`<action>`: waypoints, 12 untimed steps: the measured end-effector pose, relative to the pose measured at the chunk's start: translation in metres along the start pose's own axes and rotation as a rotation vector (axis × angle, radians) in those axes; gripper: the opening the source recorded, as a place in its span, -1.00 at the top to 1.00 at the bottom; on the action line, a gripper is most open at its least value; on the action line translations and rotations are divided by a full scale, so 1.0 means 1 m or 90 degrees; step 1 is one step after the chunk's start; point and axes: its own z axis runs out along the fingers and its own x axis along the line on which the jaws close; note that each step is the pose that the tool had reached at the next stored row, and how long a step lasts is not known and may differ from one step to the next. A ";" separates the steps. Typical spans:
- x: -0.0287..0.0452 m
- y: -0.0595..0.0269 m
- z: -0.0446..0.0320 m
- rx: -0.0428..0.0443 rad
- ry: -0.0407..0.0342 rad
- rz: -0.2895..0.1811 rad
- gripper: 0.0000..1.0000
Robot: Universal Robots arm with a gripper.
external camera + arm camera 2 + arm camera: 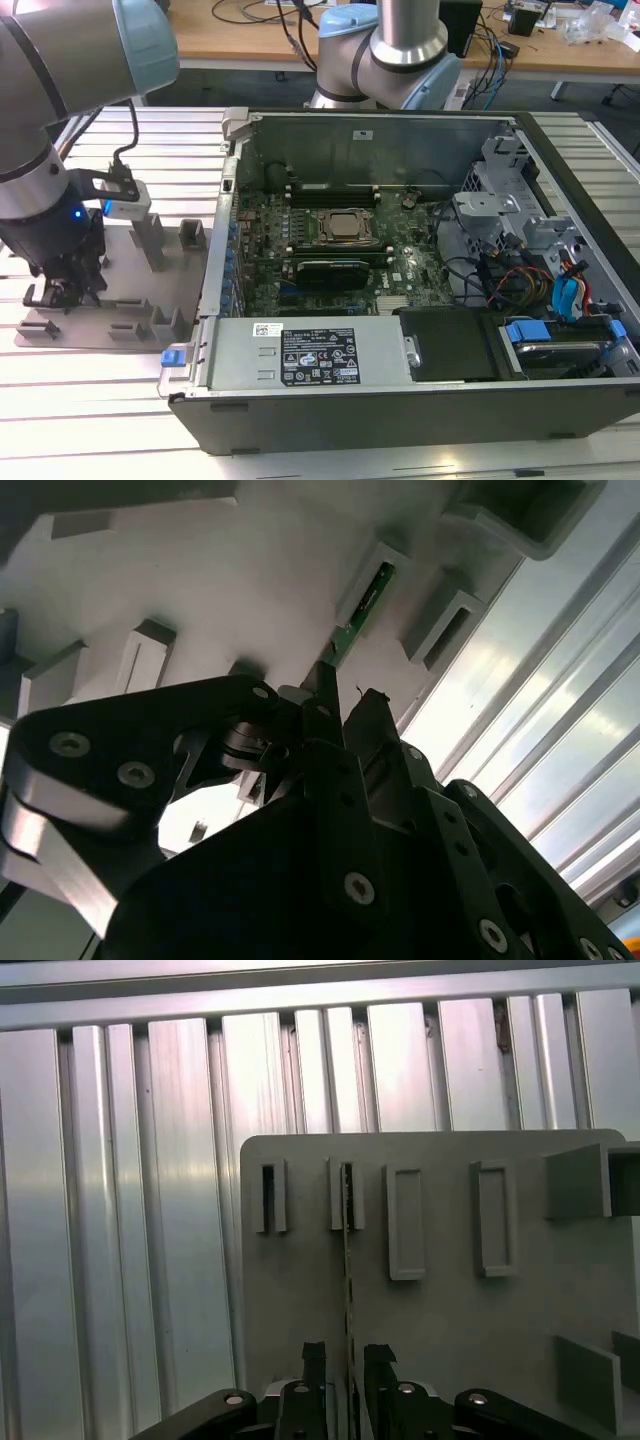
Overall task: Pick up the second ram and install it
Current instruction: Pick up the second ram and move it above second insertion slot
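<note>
The second ram (348, 1260) stands on its edge in a slot of the grey fixture plate (440, 1340). In the first wrist view it appears as a thin line. In the second wrist view its green board (365, 600) sticks out between two upright blocks. My gripper (346, 1360) is down over the near end of the stick, open, with one finger on each side and a small gap to each. In the exterior view the gripper (65, 290) sits low on the fixture plate (130, 300) at that view's left, beside the computer case.
The open computer case (400, 390) fills the middle and right of the exterior view. Its motherboard carries the silver processor (345, 228), with long slots on either side. Cables and a drive cage (520, 250) crowd the right. Upright grey blocks (150, 240) rise from the fixture. Ribbed aluminium table (120, 1210) lies around.
</note>
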 end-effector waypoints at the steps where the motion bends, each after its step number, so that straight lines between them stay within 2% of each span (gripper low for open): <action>1: 0.0002 0.0010 0.0021 0.0000 0.0000 0.000 0.40; 3: 0.0007 0.0053 0.0074 -0.0001 -0.0008 0.000 0.40; 4: 0.0008 0.0083 0.0125 0.0000 -0.0011 0.000 0.40; 7: -0.0033 0.0091 0.0185 -0.0001 -0.0016 0.000 0.40; 9: -0.0042 0.0091 0.0217 -0.0002 -0.0017 0.000 0.40; 12: -0.0043 0.0092 0.0223 -0.0002 -0.0017 0.000 0.40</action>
